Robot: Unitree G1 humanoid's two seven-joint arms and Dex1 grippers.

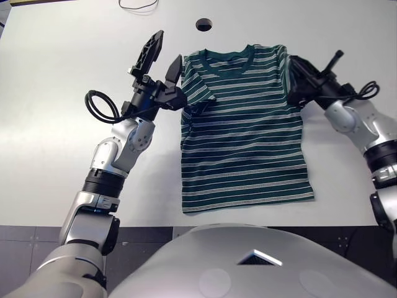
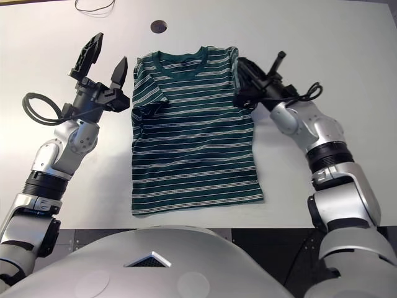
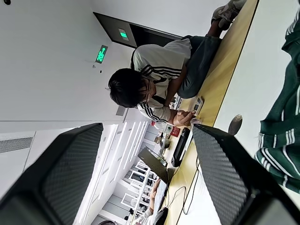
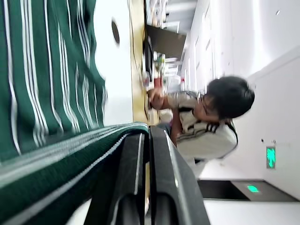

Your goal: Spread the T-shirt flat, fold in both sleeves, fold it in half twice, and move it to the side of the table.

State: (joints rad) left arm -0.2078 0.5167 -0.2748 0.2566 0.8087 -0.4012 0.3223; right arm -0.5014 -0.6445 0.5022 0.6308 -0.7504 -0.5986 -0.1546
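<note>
A dark green T-shirt (image 1: 245, 130) with white stripes lies flat on the white table (image 1: 56, 143), collar toward the far edge. Its left sleeve (image 1: 197, 102) is folded inward onto the body. My left gripper (image 1: 166, 53) hangs open and empty above the table, just beside the shirt's left shoulder; the wrist view shows the same left gripper (image 3: 150, 178) wide apart. At the shirt's right shoulder edge my right gripper (image 1: 296, 73) lies low and is shut on the fabric. In the right wrist view, cloth (image 4: 56, 154) drapes over the closed right gripper (image 4: 149, 140).
A round dark hole (image 1: 203, 24) sits in the table just beyond the collar. A thin cable (image 1: 138, 6) lies at the far edge. Bare table stretches to the left and right of the shirt. The table's front edge (image 1: 49, 225) runs close below the hem.
</note>
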